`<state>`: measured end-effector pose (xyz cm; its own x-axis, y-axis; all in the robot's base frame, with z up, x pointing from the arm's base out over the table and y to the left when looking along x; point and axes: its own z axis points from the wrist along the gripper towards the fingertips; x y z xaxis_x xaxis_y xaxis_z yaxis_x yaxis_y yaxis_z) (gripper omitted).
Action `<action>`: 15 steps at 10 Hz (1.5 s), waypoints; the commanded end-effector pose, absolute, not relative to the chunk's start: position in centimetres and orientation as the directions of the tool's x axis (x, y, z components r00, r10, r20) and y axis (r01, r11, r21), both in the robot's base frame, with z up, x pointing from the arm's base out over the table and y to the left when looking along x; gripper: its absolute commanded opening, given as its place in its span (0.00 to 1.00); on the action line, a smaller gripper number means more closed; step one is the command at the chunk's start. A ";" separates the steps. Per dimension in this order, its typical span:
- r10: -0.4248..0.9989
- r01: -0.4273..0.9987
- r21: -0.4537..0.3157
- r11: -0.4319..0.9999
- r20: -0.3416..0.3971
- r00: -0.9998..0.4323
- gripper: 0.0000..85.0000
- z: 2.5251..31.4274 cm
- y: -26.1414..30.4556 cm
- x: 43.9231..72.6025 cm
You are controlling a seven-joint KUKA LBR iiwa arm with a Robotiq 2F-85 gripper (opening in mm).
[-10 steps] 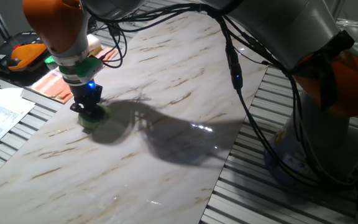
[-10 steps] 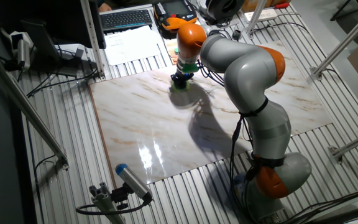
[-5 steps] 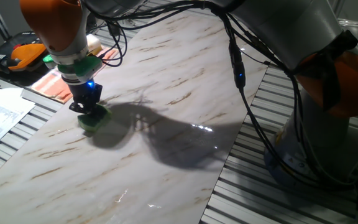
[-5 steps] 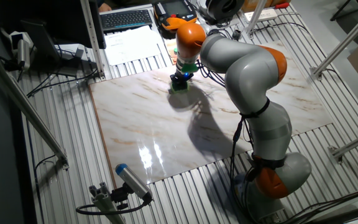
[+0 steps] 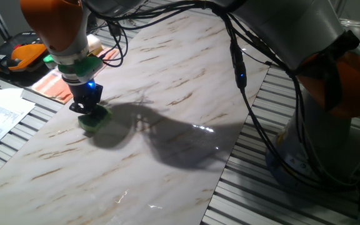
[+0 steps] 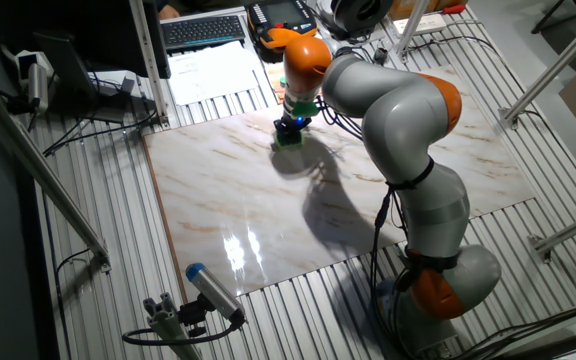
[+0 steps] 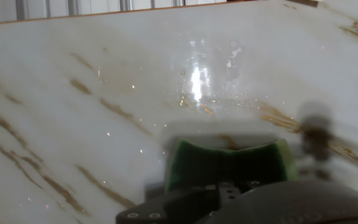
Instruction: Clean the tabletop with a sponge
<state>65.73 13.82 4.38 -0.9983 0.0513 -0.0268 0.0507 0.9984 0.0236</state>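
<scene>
Hand view: claw [image 7: 229, 186] body hides sponge [image 7: 229, 163] lower half; claw grips sponge on tabletop [image 7: 73, 56].

Overhead light is glaring off the glossy tabletop [image 7: 194, 81] (brightest in the hand view), the arm is casting broad dark shadows, and near edges are blurring.
</scene>
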 end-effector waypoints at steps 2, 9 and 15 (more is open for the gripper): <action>0.050 0.049 0.023 0.999 -0.025 -0.998 0.00 4.4 13.8 65.7; 0.044 0.043 0.017 0.999 -0.030 -0.999 0.00 4.3 13.7 65.7; 0.052 0.051 0.006 0.999 -0.043 -0.998 0.00 4.3 13.7 65.7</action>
